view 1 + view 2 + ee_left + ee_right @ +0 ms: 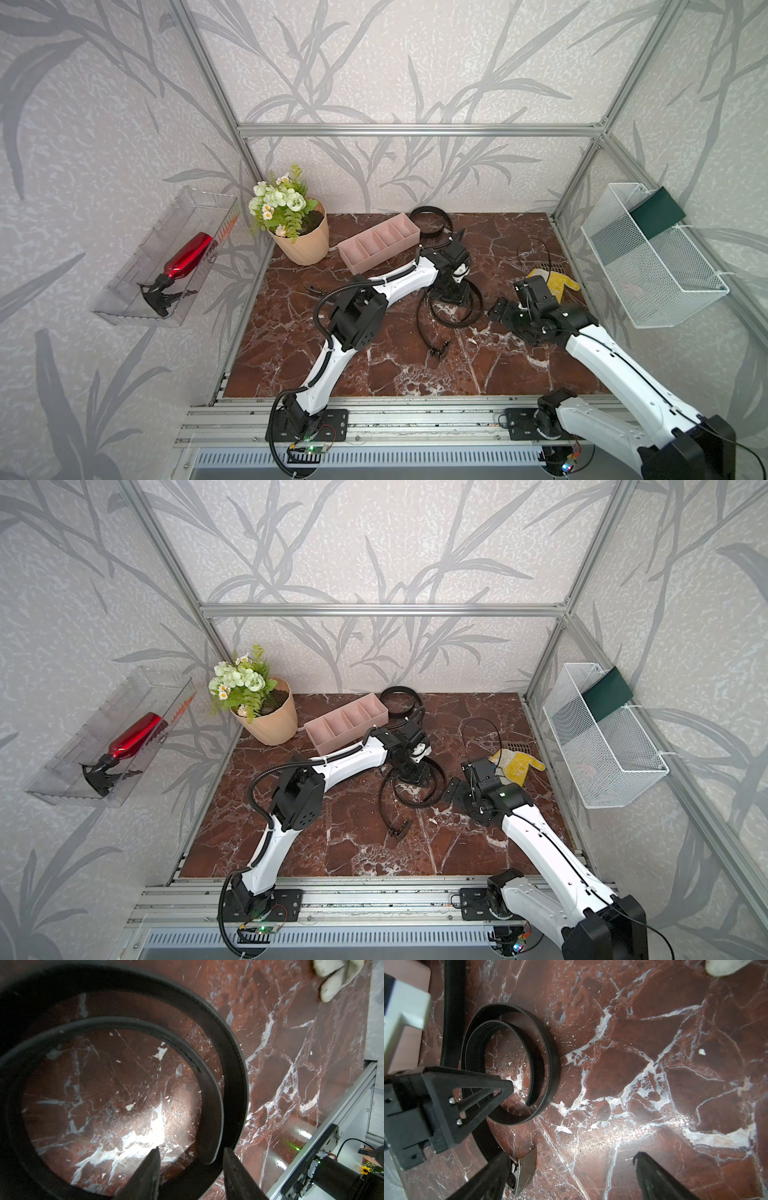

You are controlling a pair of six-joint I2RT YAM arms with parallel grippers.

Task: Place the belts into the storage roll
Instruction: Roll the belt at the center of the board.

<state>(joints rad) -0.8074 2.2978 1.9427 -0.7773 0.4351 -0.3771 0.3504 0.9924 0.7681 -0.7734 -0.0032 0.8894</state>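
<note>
Belt near storage roll: springy coil, I grab strap wall. Left gripper jaws half apart around strap end, right gripper jaws wide, empty.

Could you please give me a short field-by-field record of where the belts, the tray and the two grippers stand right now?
storage roll: pink four-compartment tray, nothing visible inside
near belt: loose coil on the marble, buckle end trailing toward the front
far belt: ring behind the tray's end
left gripper: down at the near coil, fingers apart astride the strap's inner end, not clamped
right gripper: jaws wide, holding nothing, beside the coil
</note>
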